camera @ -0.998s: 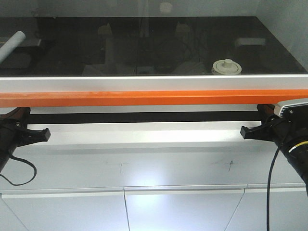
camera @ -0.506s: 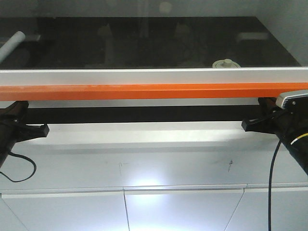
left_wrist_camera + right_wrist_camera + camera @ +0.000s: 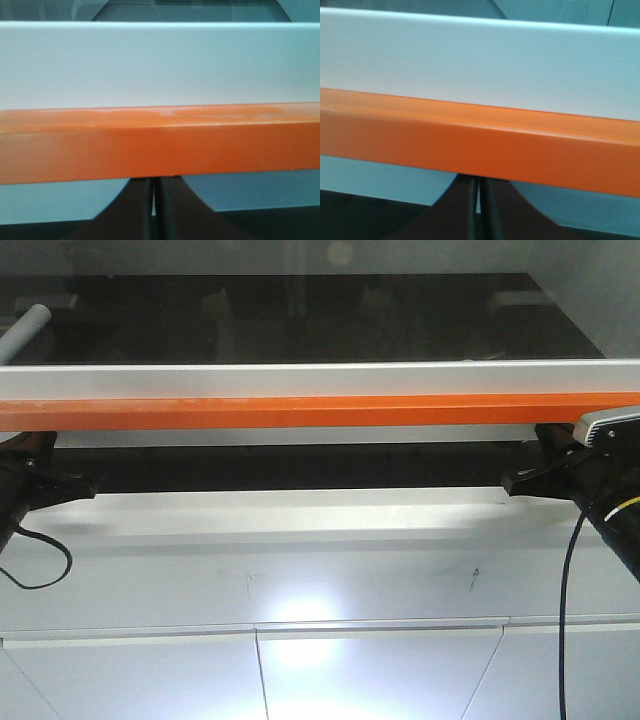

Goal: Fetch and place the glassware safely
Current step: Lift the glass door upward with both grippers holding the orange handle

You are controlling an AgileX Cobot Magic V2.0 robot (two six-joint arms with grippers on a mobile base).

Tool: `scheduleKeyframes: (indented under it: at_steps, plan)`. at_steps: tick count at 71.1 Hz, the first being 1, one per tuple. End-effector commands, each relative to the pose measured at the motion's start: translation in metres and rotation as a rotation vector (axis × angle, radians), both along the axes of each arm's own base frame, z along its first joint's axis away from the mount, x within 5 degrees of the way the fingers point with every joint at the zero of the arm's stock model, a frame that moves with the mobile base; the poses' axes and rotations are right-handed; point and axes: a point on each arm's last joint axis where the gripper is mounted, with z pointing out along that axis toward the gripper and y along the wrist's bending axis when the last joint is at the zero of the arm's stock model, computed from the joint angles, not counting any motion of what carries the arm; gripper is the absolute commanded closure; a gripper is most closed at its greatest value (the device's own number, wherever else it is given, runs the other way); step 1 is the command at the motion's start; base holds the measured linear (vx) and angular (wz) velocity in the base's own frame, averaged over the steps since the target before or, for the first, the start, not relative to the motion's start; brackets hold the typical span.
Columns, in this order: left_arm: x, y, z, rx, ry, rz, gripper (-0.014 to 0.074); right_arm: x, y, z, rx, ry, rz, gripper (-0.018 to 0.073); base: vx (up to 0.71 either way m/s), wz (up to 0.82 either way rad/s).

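Note:
The glass jar with the cream lid is hidden in every view, behind the silver rail [image 3: 320, 380]. An orange bar [image 3: 320, 412] runs under that rail across the whole front view. My left gripper [image 3: 88, 483] is shut, with its tips right under the orange bar [image 3: 160, 142]. In the left wrist view the left gripper [image 3: 155, 186] shows only a hairline slit between its dark fingers. My right gripper [image 3: 512, 482] is shut too, and its tips [image 3: 480, 184] meet the underside of the orange bar [image 3: 480, 145]. Both hold the bar up from below.
Behind the rail lies a dark glossy work surface [image 3: 300, 320] with a grey tube [image 3: 25, 328] at the far left. A white ledge and cabinet fronts [image 3: 320, 670] lie below. A black cable [image 3: 40, 570] loops from the left arm.
The orange bar and silver rail have risen in the front view, covering the jar that showed at the right. Both grippers have risen with the bar.

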Motion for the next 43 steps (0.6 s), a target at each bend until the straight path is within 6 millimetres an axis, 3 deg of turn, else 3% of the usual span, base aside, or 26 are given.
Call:
scheduleKeyframes:
  at_steps: [1, 28, 43]
  plan:
    - [0.006, -0.001, 0.058, -0.018, -0.34, -0.005, 0.0603, 0.011, -0.002, 0.062, 0.05, -0.364, -0.005, 0.056, -0.03, -0.01]
    - [0.008, -0.001, 0.063, -0.017, -0.363, -0.008, 0.0603, 0.02, -0.001, 0.082, 0.043, -0.419, 0.02, 0.056, -0.03, 0.0]
    - [0.006, -0.001, 0.067, -0.02, -0.379, -0.009, 0.0603, 0.013, 0.0, 0.1, 0.037, -0.46, 0.021, 0.056, 0.0, 0.0]
